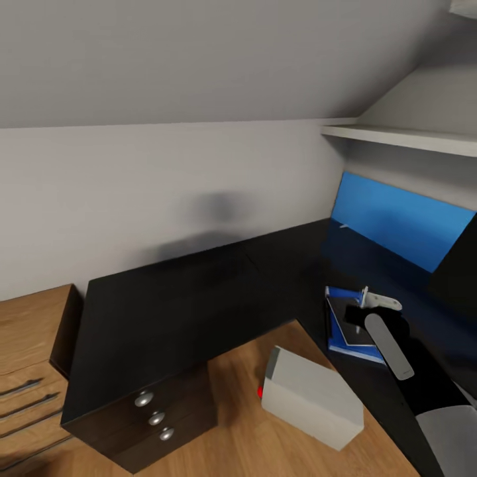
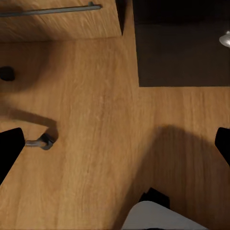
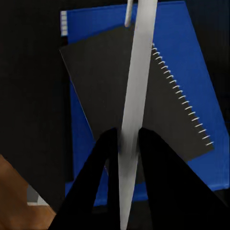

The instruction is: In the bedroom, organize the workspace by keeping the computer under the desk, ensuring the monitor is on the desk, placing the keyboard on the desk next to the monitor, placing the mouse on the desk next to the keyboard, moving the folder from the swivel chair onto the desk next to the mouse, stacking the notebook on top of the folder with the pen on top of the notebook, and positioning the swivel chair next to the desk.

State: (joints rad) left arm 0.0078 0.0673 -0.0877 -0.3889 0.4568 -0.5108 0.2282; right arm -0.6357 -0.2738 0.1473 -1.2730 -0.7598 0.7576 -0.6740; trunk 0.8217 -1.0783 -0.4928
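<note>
while right jaws point(image 3: 125, 143) clench the pen point(image 3: 136, 96) over notebook point(image 3: 120, 96), folder point(image 3: 201, 72) near desk point(image 1: 199, 291) edge, left jaws point(image 2: 115, 143) released

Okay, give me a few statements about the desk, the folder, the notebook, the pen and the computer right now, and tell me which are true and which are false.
1. The blue folder lies on the black desk. True.
2. The dark notebook sits on the floor beside the folder. False: it lies on top of the folder, turned askew.
3. The right gripper has its fingers closed on the pen. True.
4. The pen already rests flat on the notebook, released. False: it is held above the notebook.
5. The computer stands on the desktop. False: it sits on the wooden floor by the desk.
</note>
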